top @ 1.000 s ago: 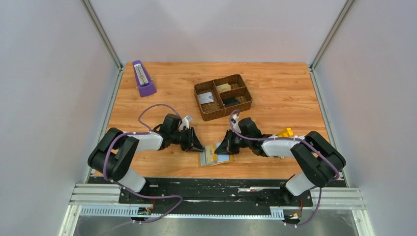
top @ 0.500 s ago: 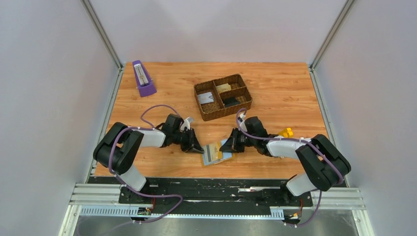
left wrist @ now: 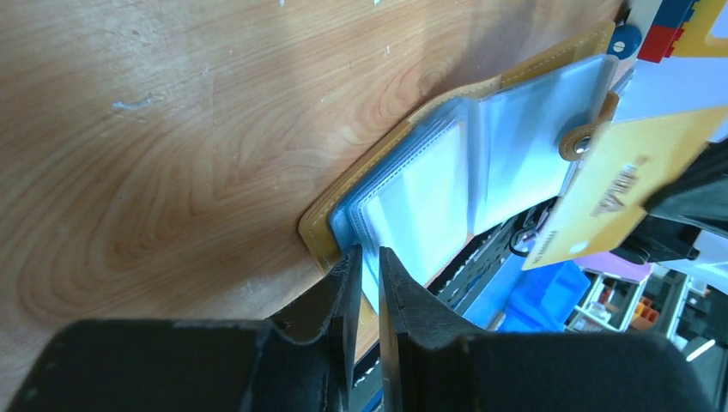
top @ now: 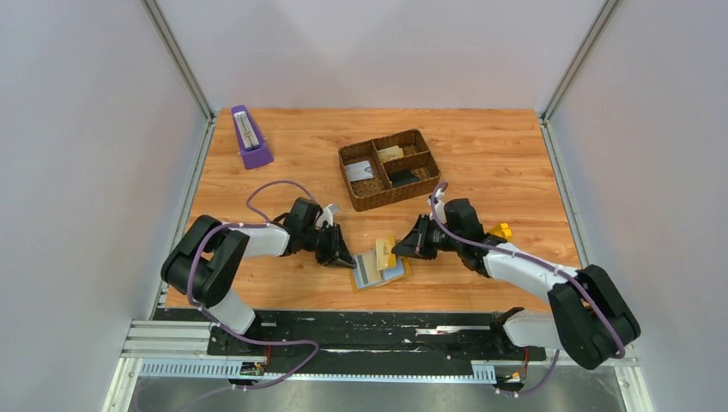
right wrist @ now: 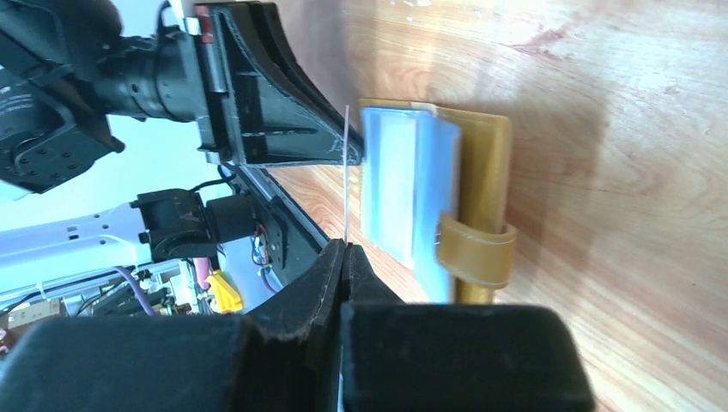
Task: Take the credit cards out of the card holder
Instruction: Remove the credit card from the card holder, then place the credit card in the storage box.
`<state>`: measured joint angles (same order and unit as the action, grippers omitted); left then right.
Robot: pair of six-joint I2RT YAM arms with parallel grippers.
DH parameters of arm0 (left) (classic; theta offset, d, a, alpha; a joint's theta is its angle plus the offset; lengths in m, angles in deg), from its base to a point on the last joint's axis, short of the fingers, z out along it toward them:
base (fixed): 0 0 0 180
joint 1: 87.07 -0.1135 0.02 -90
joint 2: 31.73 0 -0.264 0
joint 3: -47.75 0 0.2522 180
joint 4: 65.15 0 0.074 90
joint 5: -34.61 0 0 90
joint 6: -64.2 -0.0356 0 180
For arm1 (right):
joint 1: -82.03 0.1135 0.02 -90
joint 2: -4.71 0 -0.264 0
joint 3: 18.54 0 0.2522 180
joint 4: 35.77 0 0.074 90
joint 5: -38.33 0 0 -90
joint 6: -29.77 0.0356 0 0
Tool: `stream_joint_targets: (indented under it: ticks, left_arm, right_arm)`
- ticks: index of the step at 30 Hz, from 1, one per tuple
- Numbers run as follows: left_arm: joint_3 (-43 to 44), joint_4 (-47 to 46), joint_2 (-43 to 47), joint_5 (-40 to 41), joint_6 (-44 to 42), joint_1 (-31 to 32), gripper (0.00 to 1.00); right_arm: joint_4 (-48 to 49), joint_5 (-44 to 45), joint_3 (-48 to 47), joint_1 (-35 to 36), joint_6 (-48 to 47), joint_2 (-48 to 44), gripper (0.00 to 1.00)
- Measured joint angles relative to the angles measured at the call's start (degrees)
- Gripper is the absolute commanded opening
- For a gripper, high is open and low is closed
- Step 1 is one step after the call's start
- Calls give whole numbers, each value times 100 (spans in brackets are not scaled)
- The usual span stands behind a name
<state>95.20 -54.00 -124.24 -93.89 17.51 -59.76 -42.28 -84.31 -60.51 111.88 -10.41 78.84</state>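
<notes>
1. Card holder [top: 378, 273] lies open, pockets up, on the table [top: 481, 137] near its front edge, between the 2 arms. The woven tray [top: 389, 169] sits well apart behind it.
2. Left gripper [left wrist: 365, 257]: the jaws are nearly together, clamped on the holder's near corner. Mustard cover and pale sleeves are pinched between them, which pins the holder to the wood.
3. Right gripper [right wrist: 346, 249]: the jaws are pressed flat on 1 thin yellow credit card [left wrist: 605, 193], which shows edge-on in the right wrist view. The card hangs just above the open pockets. From overhead its lower corner may or may not be clear of the sleeve; the view is too small to settle it.
4. The holder should handle as light and floppy. Its cover is soft and its plastic sleeves are slick and fan apart. Unanchored, it would likely slide on the wood or lift along with a card.
5. The best hold on it is probably the stitched cover edge at a corner, away from the pocket mouths. The strap tab [right wrist: 476, 253] is a second option, though it would flex.
6. The card looks stiff, smooth and very thin. It is best pinched on its 2 flat faces near an exposed edge and drawn straight along the pocket, because a twist could let it slip.
</notes>
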Motion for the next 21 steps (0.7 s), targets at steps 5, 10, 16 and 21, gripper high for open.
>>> stream_joint_targets:
  ticks: [5,10,16,21]
  left_arm:
    - [46,455,315,181,-125,17,45]
    - [372,1128,1058,289,-120,15,58]
    - [826,739,1998,-37,302,13,63]
    - [774,-184,2190,-446,988,13,65]
  right_arm:
    - [-201,225,-4,-4,59,-684,0]
    - [-262,514,-4,-4,328,-1316,0]
    - [-26,872,11,59,883,-1912,0]
    - [389,1128,90,284,1281,-2057,0]
